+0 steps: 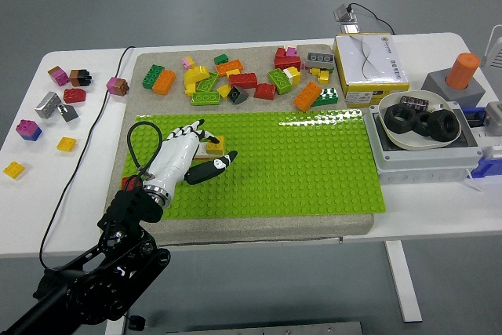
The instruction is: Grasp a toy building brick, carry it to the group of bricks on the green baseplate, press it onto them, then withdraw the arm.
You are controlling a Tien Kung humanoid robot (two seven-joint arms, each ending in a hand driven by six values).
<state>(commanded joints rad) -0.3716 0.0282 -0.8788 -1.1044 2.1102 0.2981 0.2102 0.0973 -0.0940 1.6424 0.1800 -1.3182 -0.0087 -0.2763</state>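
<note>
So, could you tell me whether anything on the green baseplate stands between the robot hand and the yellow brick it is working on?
Nothing visible does. The left robot hand is already at the yellow brick on the green baseplate, fingers around it. The baseplate around them also holds a white brick beside the yellow one and a red brick by the wrist; the loose brick pile lies beyond its far edge.

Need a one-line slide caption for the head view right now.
Left hand rests on the green baseplate, fingers at a yellow brick.
</note>
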